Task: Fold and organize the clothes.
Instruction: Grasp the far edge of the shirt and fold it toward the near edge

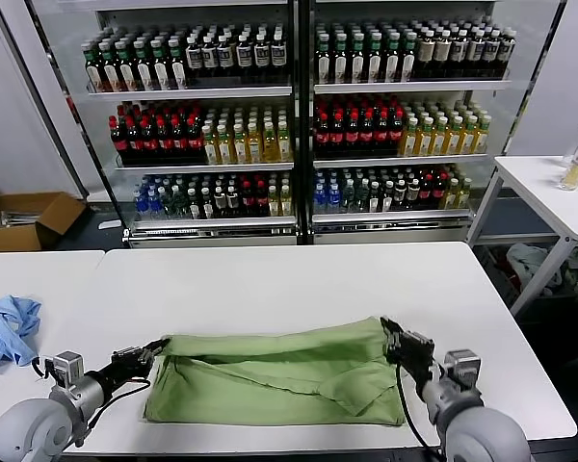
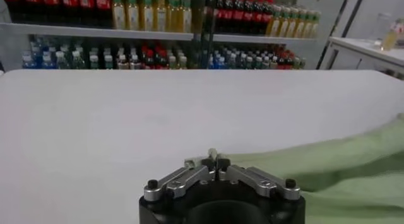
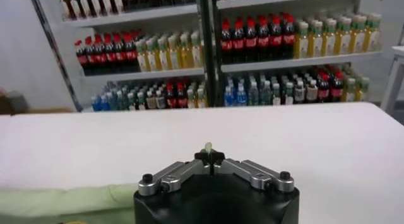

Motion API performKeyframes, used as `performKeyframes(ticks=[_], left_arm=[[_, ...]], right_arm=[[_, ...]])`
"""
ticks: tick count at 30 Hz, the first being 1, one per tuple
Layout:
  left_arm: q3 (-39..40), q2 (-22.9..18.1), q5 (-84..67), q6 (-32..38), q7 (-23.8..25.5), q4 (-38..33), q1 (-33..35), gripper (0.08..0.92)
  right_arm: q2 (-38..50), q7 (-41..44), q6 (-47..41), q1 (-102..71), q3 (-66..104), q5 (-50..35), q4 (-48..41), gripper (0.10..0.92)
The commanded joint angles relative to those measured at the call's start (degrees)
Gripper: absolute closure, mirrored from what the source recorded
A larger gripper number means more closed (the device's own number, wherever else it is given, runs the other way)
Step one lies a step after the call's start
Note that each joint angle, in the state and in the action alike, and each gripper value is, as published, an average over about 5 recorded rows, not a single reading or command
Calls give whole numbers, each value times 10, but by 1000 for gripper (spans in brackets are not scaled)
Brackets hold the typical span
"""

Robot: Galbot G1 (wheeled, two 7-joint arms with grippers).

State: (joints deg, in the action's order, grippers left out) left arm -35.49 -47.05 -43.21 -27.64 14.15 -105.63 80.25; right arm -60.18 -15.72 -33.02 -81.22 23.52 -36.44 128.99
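Shirt (image 1: 279,377) lies folded on the table's (image 1: 270,279) near edge, spanning both grippers. Left gripper (image 1: 160,345) and right gripper (image 1: 387,326) each pinch a far corner, jaws clenched.

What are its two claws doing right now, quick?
Left gripper: shut, pinching the far left corner of the green shirt.
Right gripper: shut, pinching the shirt's far right corner.
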Motion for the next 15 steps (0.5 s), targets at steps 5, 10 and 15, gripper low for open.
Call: performKeyframes(ticks=[5,10,15], left_arm=[[-16,-5,63,-54,8,1,17,892],[-42,-19,31,-49,-57,-44,27,766],[-17,-48,-3,-29,-197,-115,46,619]], right_arm=[[-6,0,-2,-84,7,49,25,898],[-5,0,-1,-81,29,49,47,776],[-13,-1,-1,-91,40,62,78,628]])
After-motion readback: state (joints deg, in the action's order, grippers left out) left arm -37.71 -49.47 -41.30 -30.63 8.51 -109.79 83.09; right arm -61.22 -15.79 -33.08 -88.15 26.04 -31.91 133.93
